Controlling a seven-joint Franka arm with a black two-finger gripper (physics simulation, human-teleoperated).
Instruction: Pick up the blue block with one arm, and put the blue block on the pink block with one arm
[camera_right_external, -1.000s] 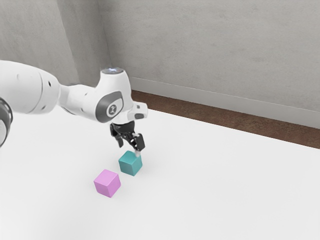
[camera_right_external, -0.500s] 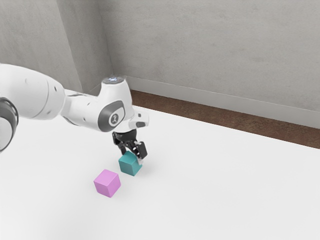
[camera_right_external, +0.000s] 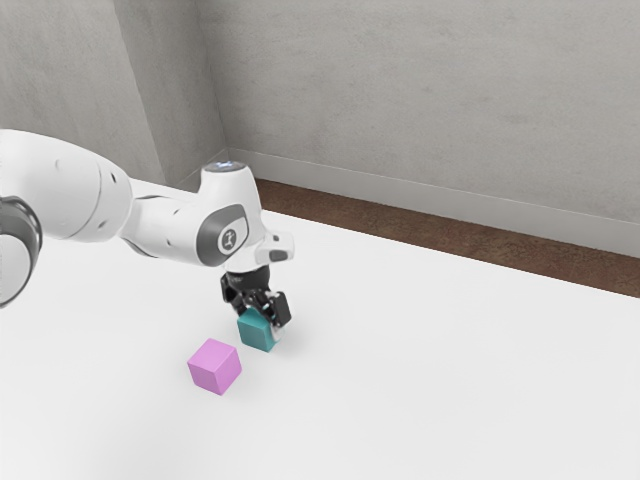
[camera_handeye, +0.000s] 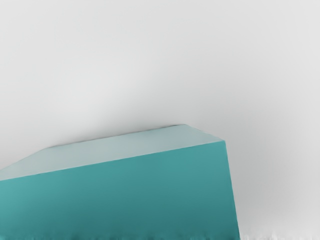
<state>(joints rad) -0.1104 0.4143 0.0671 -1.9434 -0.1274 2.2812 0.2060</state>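
Status: gripper is down over the blue block (renders teal), low around its upper part. Can't tell whether it has clamped the block or just sits around it.

Block sits flat on the white table, right under the hand, filling the wrist view's foreground. Pink block is close by, nearer the camera, small gap between the 2, nothing on top of it.

My read: 0 of 2 steps done. Left: grasp, lift, carry over, set down on pink.

Writing: none on either block. 1 small emblem on the arm's grey joint disc, not legible.
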